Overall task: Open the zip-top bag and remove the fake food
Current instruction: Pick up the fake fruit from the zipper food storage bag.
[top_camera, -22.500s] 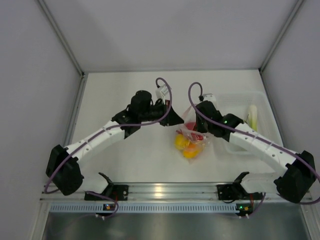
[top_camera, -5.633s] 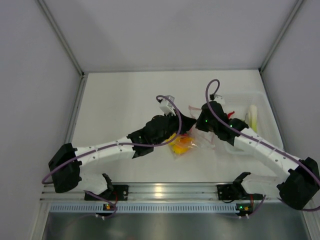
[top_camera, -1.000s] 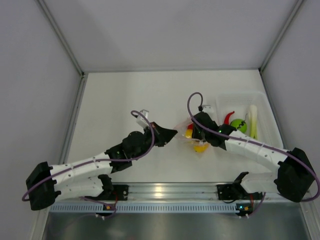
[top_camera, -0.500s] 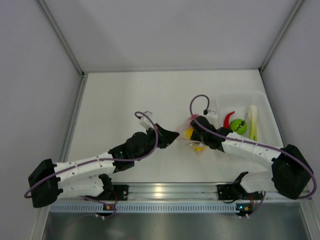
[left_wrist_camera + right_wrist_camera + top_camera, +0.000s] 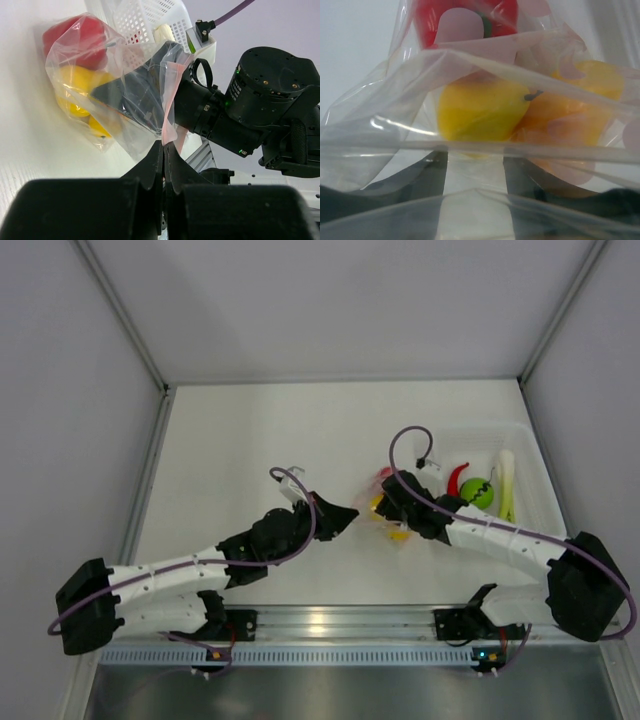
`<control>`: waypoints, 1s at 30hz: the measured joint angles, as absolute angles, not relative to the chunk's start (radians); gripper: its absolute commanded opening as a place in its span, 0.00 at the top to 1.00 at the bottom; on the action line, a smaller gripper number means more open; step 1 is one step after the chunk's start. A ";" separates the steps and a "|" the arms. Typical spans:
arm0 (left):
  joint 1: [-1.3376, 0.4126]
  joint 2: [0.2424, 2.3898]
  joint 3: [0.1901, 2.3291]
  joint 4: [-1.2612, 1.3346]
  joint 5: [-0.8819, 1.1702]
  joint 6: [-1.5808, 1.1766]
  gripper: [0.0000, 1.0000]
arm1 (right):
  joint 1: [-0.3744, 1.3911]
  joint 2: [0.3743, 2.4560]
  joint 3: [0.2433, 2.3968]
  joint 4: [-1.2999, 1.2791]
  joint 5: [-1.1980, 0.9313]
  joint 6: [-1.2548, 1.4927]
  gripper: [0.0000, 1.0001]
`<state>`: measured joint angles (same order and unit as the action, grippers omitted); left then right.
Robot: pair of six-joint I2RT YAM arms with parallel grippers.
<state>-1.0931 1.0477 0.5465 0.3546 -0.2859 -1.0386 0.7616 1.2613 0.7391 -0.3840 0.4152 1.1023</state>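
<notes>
Right gripper [image 5: 474,162] inside the bag [image 5: 75,60].
Left gripper [image 5: 163,146] pinches the zip edge; right jaws parted, empty. Thin film may slip the pinch, closing over the yellow piece [image 5: 480,112].

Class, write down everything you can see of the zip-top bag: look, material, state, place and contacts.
The zip-top bag is clear, crinkled thin plastic with a pink zip strip at its mouth. It rests on the white table beside the tray, holding a red pepper and yellow pieces. The left gripper pinches its edge; the right gripper, fingers apart, seems to reach into the mouth.
</notes>
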 measured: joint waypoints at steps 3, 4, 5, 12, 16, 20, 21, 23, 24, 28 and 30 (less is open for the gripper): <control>-1.093 1.045 0.546 0.360 -0.286 -1.042 1.00 | 0.762 1.266 0.742 -0.387 0.423 1.119 0.50; -1.093 1.045 0.546 0.360 -0.286 -1.043 1.00 | 0.762 1.272 0.746 -0.390 0.425 1.123 0.50; -1.093 1.045 0.546 0.359 -0.286 -1.044 1.00 | 0.762 1.288 0.756 -0.397 0.429 1.129 0.50; -1.093 1.045 0.546 0.358 -0.300 -1.045 1.00 | 0.761 1.375 0.804 -0.402 0.451 1.180 0.50; -1.093 1.045 0.545 0.359 -0.300 -1.045 1.00 | 0.761 1.379 0.806 -0.399 0.460 1.217 0.48; -1.093 1.045 0.532 0.360 -0.296 -1.047 1.00 | 0.760 1.358 0.788 -0.381 0.467 1.245 0.47; -1.094 1.045 0.530 0.361 -0.294 -1.048 1.00 | 0.760 1.348 0.783 -0.380 0.467 1.250 0.46; -1.095 1.045 0.527 0.367 -0.290 -1.050 1.00 | 0.760 1.335 0.778 -0.380 0.467 1.254 0.46; -1.096 1.045 0.527 0.369 -0.288 -1.050 1.00 | 0.760 1.330 0.778 -0.378 0.469 1.257 0.46; -1.096 1.045 0.525 0.379 -0.286 -1.050 1.00 | 0.751 1.343 0.788 -0.386 0.470 1.259 0.37; -1.096 1.045 0.522 0.381 -0.286 -1.050 1.00 | 0.749 1.371 0.806 -0.387 0.471 1.259 0.37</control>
<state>-1.0958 1.0447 0.5224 0.3813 -0.2859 -1.0500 0.7490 1.3708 0.8059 -0.3874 0.4713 1.2594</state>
